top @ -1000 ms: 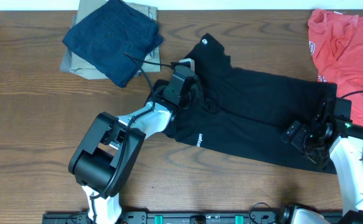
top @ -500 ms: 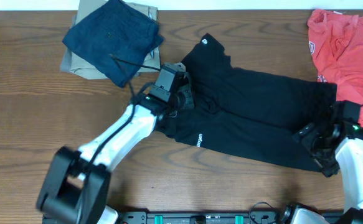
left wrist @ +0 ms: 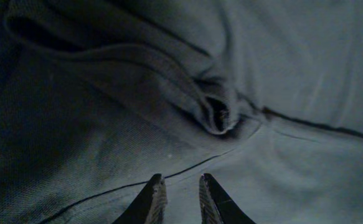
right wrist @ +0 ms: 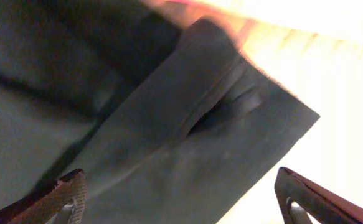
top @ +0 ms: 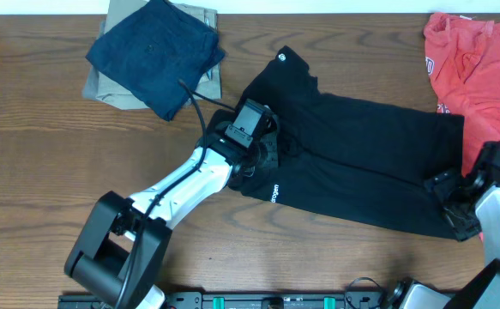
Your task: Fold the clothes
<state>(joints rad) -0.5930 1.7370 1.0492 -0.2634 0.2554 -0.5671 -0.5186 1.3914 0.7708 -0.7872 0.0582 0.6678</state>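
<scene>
- Black pair of pants [top: 352,163] is lying across the middle of the table [top: 44,172] as a long, narrowed band. It is running from the waist end at upper left, where the round white mark [top: 282,57] is showing, down to the hem end at lower right. The white lettering [top: 274,193] is facing up near the front edge.
- Left gripper [left wrist: 180,185] is hovering over the waist-side part of the pants, just above the lettering. Its fingers are drawn nearly together with only a slim gap. Whether cloth is caught between them cannot be told; the wrist view is showing only rumpled folds and a seam just ahead of the tips.
- Judgement: this arm is moving above that end, not anchoring the band.
- Right gripper [right wrist: 181,180] is hovering at the far hem end with its fingers spread wide. A squared corner of the pants is lying between them and nothing is gripped.
- Judgement: it is lining up on that corner for a pinch, probably to carry the hem over toward the waist.
- Off to the side, a navy folded garment [top: 151,51] is resting on a khaki one [top: 104,86] at upper left, and a red garment [top: 481,60] is waiting at upper right. The navy and khaki ones are lying apart from the fold area.
</scene>
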